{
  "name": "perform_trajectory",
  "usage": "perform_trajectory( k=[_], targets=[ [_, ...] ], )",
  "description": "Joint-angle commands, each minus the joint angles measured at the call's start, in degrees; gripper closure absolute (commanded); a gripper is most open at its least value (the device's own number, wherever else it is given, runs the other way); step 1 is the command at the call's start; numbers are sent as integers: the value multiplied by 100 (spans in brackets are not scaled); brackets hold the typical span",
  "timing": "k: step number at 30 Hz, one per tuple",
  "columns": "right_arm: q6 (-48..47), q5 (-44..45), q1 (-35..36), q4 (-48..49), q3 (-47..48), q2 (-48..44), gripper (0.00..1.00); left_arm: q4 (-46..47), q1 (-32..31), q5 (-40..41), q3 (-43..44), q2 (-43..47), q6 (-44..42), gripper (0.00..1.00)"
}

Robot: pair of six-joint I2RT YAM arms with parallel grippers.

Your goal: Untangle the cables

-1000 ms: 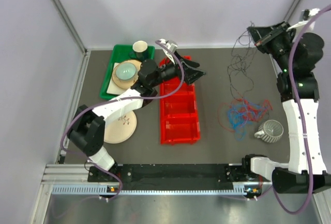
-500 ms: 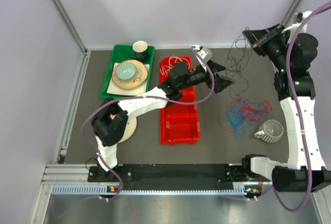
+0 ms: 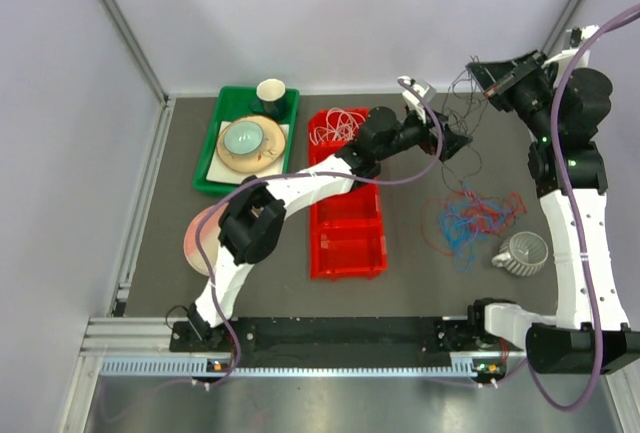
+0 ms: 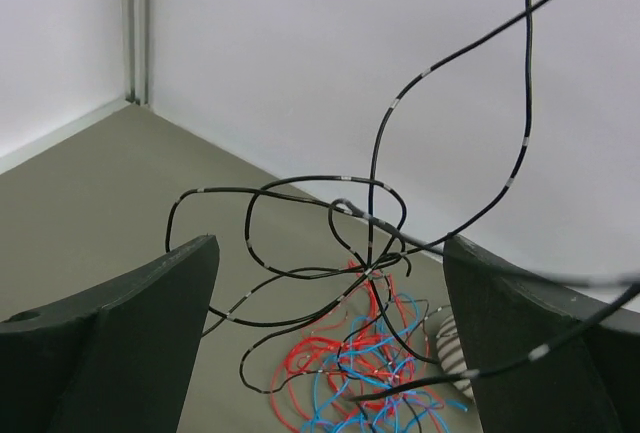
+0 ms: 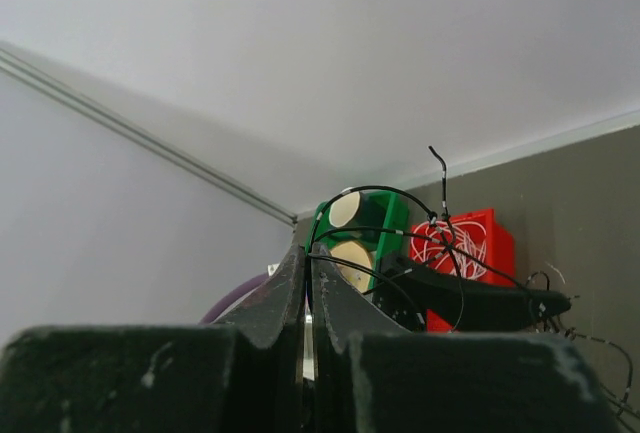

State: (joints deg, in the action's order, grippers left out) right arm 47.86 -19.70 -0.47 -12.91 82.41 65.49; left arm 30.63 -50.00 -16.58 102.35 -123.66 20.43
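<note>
The black cable (image 4: 373,173) was pinched in the closed right gripper (image 5: 308,253), raised at the far right. The left gripper (image 3: 458,140) was held wide open, empty, facing its loops. Red and blue cables (image 3: 470,215) were heaped nearer.

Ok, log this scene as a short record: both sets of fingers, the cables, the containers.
left fingers: open, nothing gripped; black cable hangs just ahead of them
right fingers: shut on the black cable, held up at the far right
red and blue cables: tangled heap on the table beside the mug
red bin: white cables in the far compartment
green tray: holds dishes
</note>
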Motion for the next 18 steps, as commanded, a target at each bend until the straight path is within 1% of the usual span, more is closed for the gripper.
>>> perform_trajectory(
  k=[1,2,4,5,6,7,9,10,12,15,17,18],
  targets=[
    [66,-112,21,245,-41,-213,100,13,-89,15,785,-316,154,1],
    [83,-121,21,245,-50,-221,100,65,-98,40,822,-439,216,1],
    [75,-139,21,245,-58,-248,100,171,-98,41,883,-554,356,5],
    [75,-139,21,245,-67,-256,100,284,-89,41,884,-572,418,10],
    [83,-130,21,245,-93,-265,100,346,-98,32,901,-581,479,17],
    [75,-148,21,245,-102,-283,100,399,-98,32,884,-589,619,38],
    [40,-121,21,227,-137,-283,100,531,-89,23,857,-563,726,61],
    [31,-95,21,227,-164,-300,100,558,-89,14,814,-511,726,84],
    [13,-69,21,218,-190,-309,100,637,-80,49,691,-362,682,100],
    [-57,1,21,166,-217,-327,100,742,16,119,156,51,603,100],
    [-92,10,21,148,-234,-318,100,786,182,146,-47,420,629,100],
    [-92,28,21,148,-243,-309,92,804,253,146,-231,543,664,100]
  ],
)
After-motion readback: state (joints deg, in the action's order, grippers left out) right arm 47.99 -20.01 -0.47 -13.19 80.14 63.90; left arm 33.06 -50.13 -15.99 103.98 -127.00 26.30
